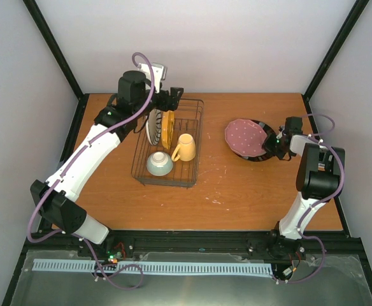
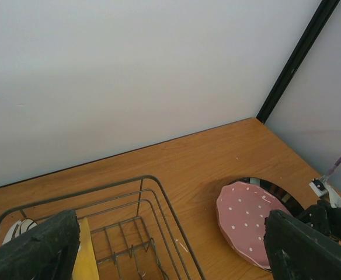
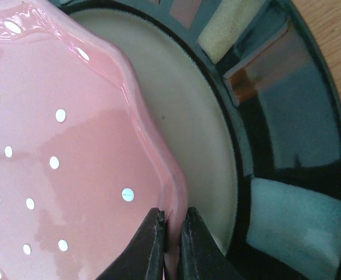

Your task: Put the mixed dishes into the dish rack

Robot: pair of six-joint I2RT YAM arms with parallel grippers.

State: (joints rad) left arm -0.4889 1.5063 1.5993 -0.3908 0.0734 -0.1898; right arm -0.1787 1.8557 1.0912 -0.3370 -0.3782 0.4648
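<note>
Wooden table (image 1: 237, 204); white walls (image 1: 205, 44); black corner posts (image 1: 52, 44); white slotted strip (image 1: 173, 268) along near edge.

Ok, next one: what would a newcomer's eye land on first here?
The pink dotted plate, right of centre, lies on a dark-rimmed beige plate, with the right gripper pinched shut on the pink rim. Left of it, the dish rack holds two upright plates, a yellow mug and a pale bowl, the left gripper open above its far end.
</note>
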